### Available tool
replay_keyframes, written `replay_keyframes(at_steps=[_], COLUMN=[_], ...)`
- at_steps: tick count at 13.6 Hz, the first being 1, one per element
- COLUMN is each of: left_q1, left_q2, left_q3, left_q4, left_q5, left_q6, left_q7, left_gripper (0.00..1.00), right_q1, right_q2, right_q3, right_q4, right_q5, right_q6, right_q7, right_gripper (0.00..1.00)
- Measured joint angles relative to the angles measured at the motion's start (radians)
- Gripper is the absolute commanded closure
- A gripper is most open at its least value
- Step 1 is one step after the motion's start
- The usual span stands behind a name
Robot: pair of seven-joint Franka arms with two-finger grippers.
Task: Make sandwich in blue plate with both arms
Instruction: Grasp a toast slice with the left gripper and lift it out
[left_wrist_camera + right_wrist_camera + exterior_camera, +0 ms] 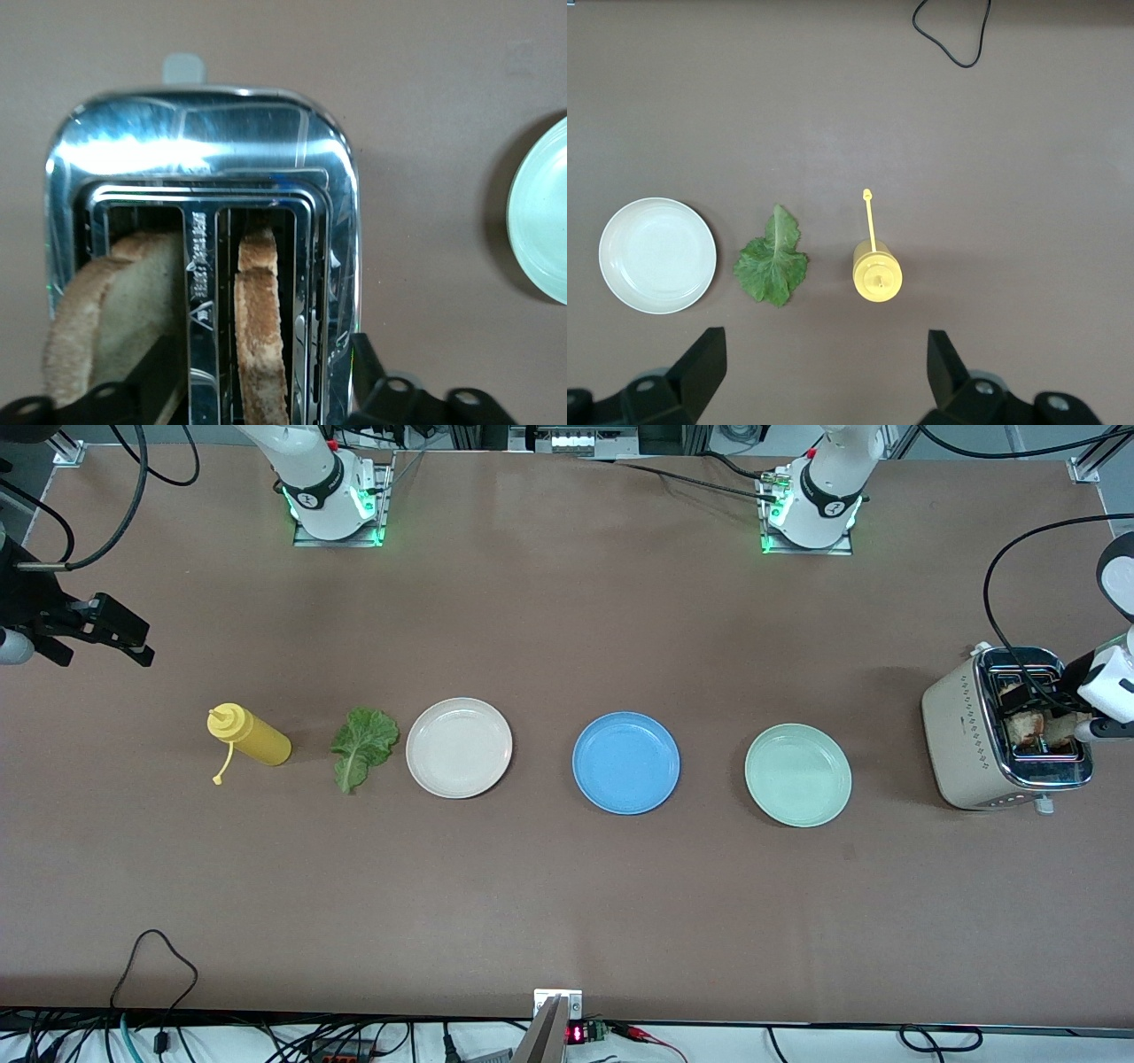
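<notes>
Bread (261, 328) stands in the toaster (204, 142), between the left claw's (266, 394) wide fingers, ungripped; next it must pinch and lift. Right claw (824, 376) waits open high above the table. Blue plate (625, 763) sits bare.

A row of things runs along the bench (567, 921), with the blue plate (625, 763) as its middle mark. Toward the right arm's end from that plate sit, in order, the off-white plate (459, 747), the lettuce leaf (361, 747) and the squeeze bottle (250, 735), the bottle standing upright. Toward the left arm's end from the blue plate sits the mint-green plate (797, 774), then the toaster (1001, 731), well apart from the blue plate. Two bread slices (261, 328) stand in the toaster's slots, one per slot.
</notes>
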Motion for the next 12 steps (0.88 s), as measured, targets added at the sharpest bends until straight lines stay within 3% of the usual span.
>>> replay_keyframes(at_steps=[2,4,6,10,12], left_q1=[0.000,0.000,0.000,0.000,0.000], left_q2=[-0.001,-0.003,-0.004,-0.010,-0.019], left_q3=[-0.003,-0.004,-0.004,-0.005,-0.008], left_q4=[-0.002,-0.002,-0.002,0.002,0.042], left_q5=[-0.002,-0.002,-0.002,-0.002,-0.002], left_q6=[0.000,0.000,0.000,-0.017,-0.092], left_q7=[0.003,0.035,0.046,0.057,0.058], left_gripper=[0.79,0.95,0.99,0.99,0.99], right_q1=[0.000,0.000,0.000,0.000,0.000], right_q2=[0.000,0.000,0.000,0.000,0.000], right_q3=[0.000,0.000,0.000,0.000,0.000], right_q4=[0.000,0.000,0.000,0.000,0.000], right_q5=[0.000,0.000,0.000,0.000,0.000], right_q6=[0.000,0.000,0.000,0.000,0.000], right_q7=[0.000,0.000,0.000,0.000,0.000], right_gripper=[0.00,0.00,0.00,0.00,0.00])
